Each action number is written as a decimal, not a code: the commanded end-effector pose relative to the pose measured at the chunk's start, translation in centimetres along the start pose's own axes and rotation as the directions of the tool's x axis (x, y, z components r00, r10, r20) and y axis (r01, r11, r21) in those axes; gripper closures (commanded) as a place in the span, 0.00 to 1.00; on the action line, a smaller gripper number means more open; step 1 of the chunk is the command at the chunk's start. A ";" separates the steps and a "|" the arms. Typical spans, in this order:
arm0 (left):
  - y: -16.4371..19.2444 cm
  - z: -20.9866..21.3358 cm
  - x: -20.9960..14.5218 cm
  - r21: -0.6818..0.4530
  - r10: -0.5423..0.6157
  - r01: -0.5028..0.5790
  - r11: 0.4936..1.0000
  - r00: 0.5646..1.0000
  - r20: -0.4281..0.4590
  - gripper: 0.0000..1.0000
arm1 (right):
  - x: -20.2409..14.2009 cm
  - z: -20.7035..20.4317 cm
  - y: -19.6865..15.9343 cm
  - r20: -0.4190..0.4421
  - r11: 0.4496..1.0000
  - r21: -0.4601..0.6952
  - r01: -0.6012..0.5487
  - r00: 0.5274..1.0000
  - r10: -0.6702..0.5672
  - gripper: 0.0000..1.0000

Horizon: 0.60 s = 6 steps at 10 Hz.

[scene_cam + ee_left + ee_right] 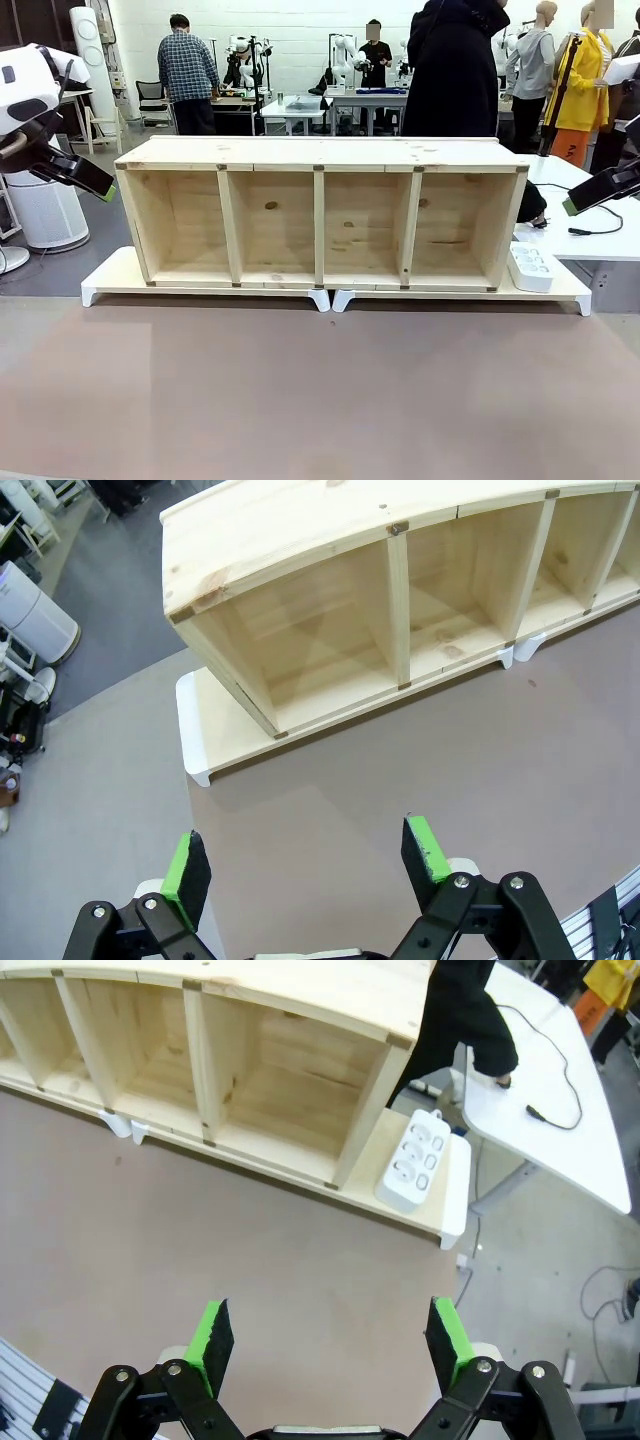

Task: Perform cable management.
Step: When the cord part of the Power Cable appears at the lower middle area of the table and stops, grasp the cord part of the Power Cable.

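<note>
Hovering wide open and empty, the right gripper (330,1345) is sitting nearer than the equally wide, empty left gripper (300,865) to the cable (535,1113), which is lying looped along the white side table (598,1160), to the far right beyond the wooden shelf (320,152).

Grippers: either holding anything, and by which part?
Nothing held: left gripper and right gripper show open, empty jaws; cable lies on the white table.

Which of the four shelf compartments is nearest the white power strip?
The end compartment on the robot's right. The power strip lies just outside its outer wall, while the other three compartments sit farther toward the robot's left.
</note>
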<state>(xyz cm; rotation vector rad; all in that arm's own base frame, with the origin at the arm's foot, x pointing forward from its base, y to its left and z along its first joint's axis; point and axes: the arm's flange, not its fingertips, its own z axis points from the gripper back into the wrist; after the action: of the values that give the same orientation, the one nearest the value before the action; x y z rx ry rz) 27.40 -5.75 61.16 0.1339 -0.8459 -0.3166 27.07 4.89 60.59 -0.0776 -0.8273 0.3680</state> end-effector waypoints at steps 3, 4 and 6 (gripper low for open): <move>0.0 -0.2 0.2 0.003 0.000 0.000 1.000 1.000 0.011 0.00 | 0.0 -0.3 0.0 -0.003 1.000 0.000 0.001 1.000 -0.001 0.00; 0.0 -0.2 0.2 0.003 0.000 0.000 1.000 1.000 0.011 0.00 | 0.0 -0.3 0.0 -0.003 1.000 0.000 0.001 1.000 -0.001 0.00; 0.0 -0.2 0.2 0.003 0.000 0.000 1.000 1.000 0.011 0.00 | 0.0 -0.3 0.0 -0.003 1.000 0.000 0.001 1.000 -0.001 0.00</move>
<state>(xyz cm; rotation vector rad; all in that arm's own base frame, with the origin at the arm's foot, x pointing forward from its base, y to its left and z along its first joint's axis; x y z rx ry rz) 27.40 -5.75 61.16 0.1339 -0.8460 -0.3167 27.07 4.89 60.59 -0.0776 -0.8273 0.3680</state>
